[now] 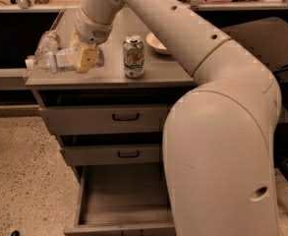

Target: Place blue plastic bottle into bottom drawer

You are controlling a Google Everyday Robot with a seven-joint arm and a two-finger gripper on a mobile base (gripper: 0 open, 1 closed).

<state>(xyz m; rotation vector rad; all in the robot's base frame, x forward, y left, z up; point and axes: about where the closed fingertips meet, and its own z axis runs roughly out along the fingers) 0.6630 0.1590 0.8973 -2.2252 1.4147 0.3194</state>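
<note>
The blue plastic bottle point(60, 60), clear with a pale label band and a white cap pointing left, is held on its side in my gripper point(86, 58), which is shut on it near its base end. The bottle hangs just above the left part of the cabinet top point(158, 70). The bottom drawer point(124, 195) is pulled open below, its flat grey interior bare. My arm fills the right half of the view and hides the drawer's right side.
A wrinkly clear bottle point(47, 42) lies at the cabinet top's left edge behind the held bottle. A green-and-white soda can point(133, 56) stands upright mid-top, a white bowl point(156, 42) behind it. Two shut drawers with black handles point(125, 117) sit above the open one.
</note>
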